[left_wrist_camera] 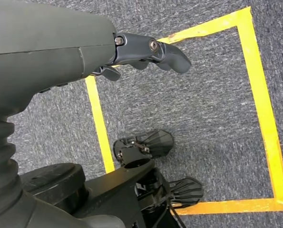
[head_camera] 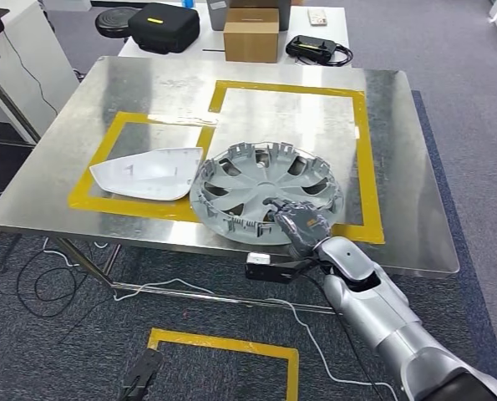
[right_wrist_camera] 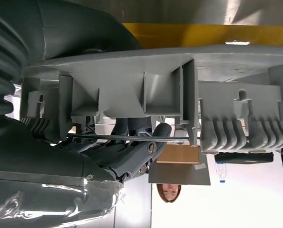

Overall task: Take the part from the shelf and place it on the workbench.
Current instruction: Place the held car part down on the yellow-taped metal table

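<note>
A grey wheel cover (head_camera: pixel 265 188) lies on the steel workbench (head_camera: pixel 409 167), across the near side of the right yellow tape frame. My right hand (head_camera: pixel 299 224) grips its near rim, fingers curled over the edge. In the right wrist view the ribbed rim of the wheel cover (right_wrist_camera: pixel 161 85) sits between the thumb and the fingers of that hand (right_wrist_camera: pixel 132 152). My left hand (left_wrist_camera: pixel 147 50) hangs beside my body above the carpet, fingers apart and holding nothing.
A white curved panel (head_camera: pixel 148 173) lies in the left tape frame, touching the wheel cover. A cardboard box (head_camera: pixel 251 35) and a black case (head_camera: pixel 164 27) sit on a table behind. Cables run under the bench. A yellow square (head_camera: pixel 223 342) marks the floor. A person (right_wrist_camera: pixel 168 192) stands beyond.
</note>
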You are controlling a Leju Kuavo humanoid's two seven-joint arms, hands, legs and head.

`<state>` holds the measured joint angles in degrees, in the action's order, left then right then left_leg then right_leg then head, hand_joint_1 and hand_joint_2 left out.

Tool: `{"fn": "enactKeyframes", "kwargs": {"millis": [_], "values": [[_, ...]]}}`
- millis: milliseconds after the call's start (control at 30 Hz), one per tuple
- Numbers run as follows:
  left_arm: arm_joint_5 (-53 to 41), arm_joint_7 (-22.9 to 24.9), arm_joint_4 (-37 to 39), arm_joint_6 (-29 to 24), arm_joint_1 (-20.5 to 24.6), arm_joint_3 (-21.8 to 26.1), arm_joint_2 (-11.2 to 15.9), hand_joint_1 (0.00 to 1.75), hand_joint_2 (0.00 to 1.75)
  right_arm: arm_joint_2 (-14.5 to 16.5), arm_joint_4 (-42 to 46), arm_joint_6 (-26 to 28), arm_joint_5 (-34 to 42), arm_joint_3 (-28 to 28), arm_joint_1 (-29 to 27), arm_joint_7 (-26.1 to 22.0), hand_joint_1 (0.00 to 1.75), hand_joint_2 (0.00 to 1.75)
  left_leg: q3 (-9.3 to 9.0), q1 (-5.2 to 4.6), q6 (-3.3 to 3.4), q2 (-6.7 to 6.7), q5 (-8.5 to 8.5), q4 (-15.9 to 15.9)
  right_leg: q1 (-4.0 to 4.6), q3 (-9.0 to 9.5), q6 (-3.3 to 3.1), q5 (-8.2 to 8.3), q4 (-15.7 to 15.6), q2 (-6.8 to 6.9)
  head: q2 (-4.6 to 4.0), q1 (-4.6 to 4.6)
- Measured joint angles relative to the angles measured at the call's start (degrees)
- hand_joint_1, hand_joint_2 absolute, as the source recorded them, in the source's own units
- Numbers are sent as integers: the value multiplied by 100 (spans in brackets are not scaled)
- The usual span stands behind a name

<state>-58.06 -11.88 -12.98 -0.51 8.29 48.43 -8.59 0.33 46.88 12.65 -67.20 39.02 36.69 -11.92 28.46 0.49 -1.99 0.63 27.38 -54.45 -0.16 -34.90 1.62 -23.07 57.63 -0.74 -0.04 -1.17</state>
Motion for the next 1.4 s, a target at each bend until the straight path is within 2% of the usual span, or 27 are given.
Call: {"fn": "enactKeyframes", "kwargs": {"millis": [333, 433, 467, 567, 1400], "values": [[-11, -47, 0, 8, -13, -1, 10, 0, 175, 39, -9, 10, 60, 36, 1, 46, 175, 175, 0, 0, 0, 0, 0, 0, -1, 1, 0, 0, 0, 0, 0, 1], [-37, -72, 0, 45, -17, -9, 12, 0, 175, 41, -9, 18, 69, 39, -2, 43, 44, 44, 0, 0, 0, 0, 0, 0, -1, 1, 0, 0, 0, 0, 0, 1], [-62, -71, 0, 51, -19, -19, 13, 0, 131, 45, -9, 18, 75, 43, -7, 38, 0, 0, 0, 0, 0, 0, 0, 0, -1, 0, 0, 0, 0, 0, 0, 1], [-102, -78, 0, 49, -30, -50, 16, 0, 0, 64, -12, 18, 85, 58, -21, 33, 0, 0, 1, 0, 0, 0, 0, 0, 0, 0, 0, 0, 0, 1, 0, 0], [-65, -69, 0, 40, -39, -99, 44, 0, 0, 137, -15, 29, 96, 83, -25, 40, 0, 0, 1, 0, 0, 0, 0, 0, -1, 1, 0, 0, 0, 1, 0, 0]]}}
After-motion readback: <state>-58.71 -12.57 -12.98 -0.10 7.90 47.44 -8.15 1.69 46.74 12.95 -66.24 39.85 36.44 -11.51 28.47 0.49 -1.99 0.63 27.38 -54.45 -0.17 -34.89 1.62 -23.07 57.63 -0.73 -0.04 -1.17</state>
